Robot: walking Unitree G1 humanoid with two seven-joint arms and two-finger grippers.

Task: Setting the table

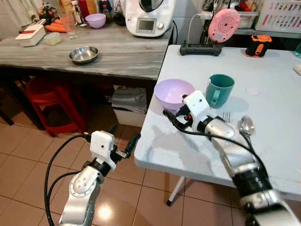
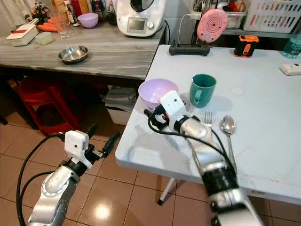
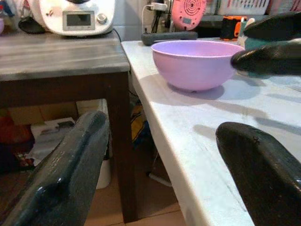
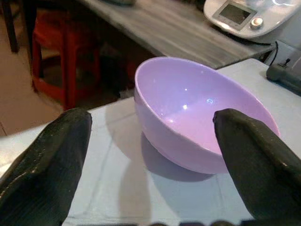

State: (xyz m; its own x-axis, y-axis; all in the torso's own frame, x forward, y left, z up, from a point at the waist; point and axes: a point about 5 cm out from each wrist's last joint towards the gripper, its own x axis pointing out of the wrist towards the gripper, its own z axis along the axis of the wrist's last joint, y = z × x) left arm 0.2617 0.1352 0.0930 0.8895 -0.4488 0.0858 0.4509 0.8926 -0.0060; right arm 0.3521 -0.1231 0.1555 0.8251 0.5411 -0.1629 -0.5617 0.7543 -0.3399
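Your right gripper (image 1: 173, 114) hovers over the white table (image 1: 197, 150), just short of the lilac bowl (image 1: 173, 92), with its two black fingers (image 4: 51, 165) spread wide and nothing between them. In the right wrist view the bowl sits upright and empty between the fingertips but beyond them, not touched. The bowl stands near the table's left front corner. Just beside it on the right stands a teal mug (image 1: 219, 89), upright, handle toward you; the two are close but apart. Nearer you, right of the forearm, a fork (image 2: 207, 117) and a spoon (image 1: 246, 126) lie side by side on the table, the fork partly hidden by the arm.

Your left gripper (image 1: 123, 141) is held off the table's left edge, above the tiled floor (image 1: 28, 155), fingers (image 3: 70, 169) spread and empty. In the left wrist view it looks along the table edge toward the bowl.

At the table's far edge are a black tray (image 1: 197, 49), a pink disc (image 1: 224, 24) and an orange-and-black device (image 1: 257, 45). To the left, a grey counter (image 1: 117, 52) carries a steel bowl (image 1: 83, 54), a second lilac bowl (image 1: 96, 20) and a white appliance (image 1: 146, 16). A red stool (image 1: 47, 101) stands beneath it.
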